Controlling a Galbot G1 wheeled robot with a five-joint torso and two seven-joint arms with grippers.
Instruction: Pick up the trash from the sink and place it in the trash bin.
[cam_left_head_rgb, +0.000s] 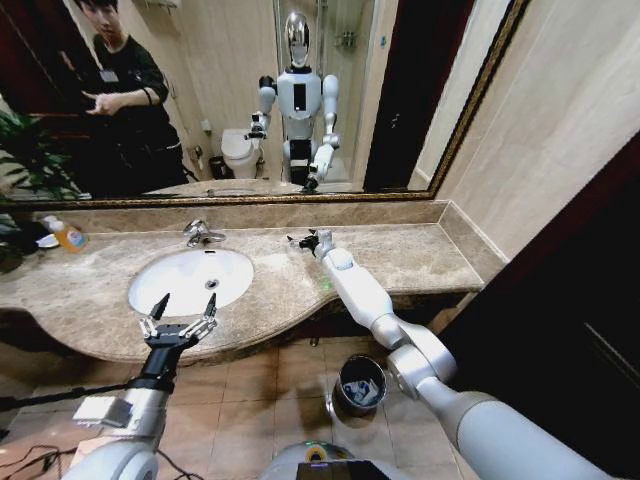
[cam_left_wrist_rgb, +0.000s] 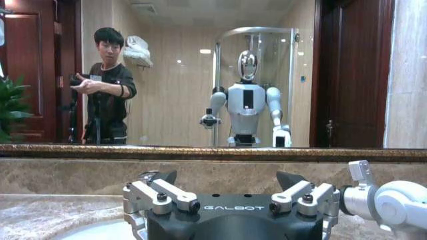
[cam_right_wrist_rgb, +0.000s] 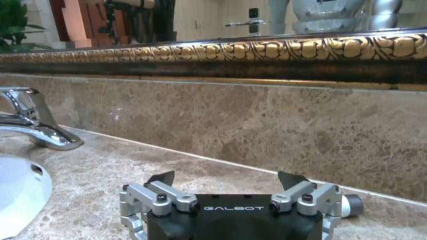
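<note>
While both grippers, left (cam_left_head_rgb: 183, 308) at the sink's (cam_left_head_rgb: 190, 280) front rim and right (cam_left_head_rgb: 304, 240) over the counter, gape empty, the trash (cam_left_head_rgb: 362, 391), seemingly light, crushable litter best pinched mid-body, lies in the bin (cam_left_head_rgb: 360, 385).

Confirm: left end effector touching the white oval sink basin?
Apart. In the head view the open left end effector hangs at the near counter edge, short of the white oval sink basin.
</note>
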